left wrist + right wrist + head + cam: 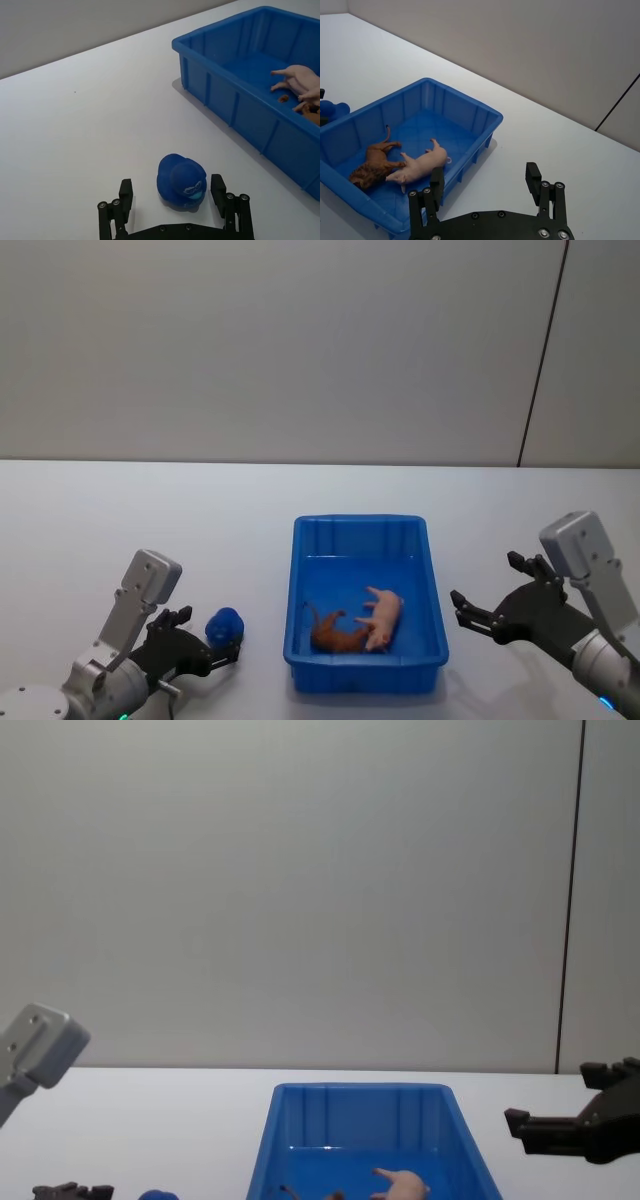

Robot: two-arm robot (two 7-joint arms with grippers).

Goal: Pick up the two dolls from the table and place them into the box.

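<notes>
A round, deep blue doll (224, 625) sits on the white table (150, 520), left of the blue box (360, 521). My left gripper (205, 636) is open and straddles it. In the left wrist view the blue doll (181, 181) lies between the fingers (123, 200) with small gaps on both sides. The peach-pink doll (384, 618) lies inside the box beside a brown animal toy (335, 633). To the right of the box, my right gripper (485, 585) hovers open and holds nothing. The right wrist view shows the pink doll (422, 166) in the box (465, 102).
The box (240, 107) stands a short way to the side of the blue doll, with bare table between them. A plain grey wall rises behind the table's far edge. Bare white tabletop lies on both sides of the box.
</notes>
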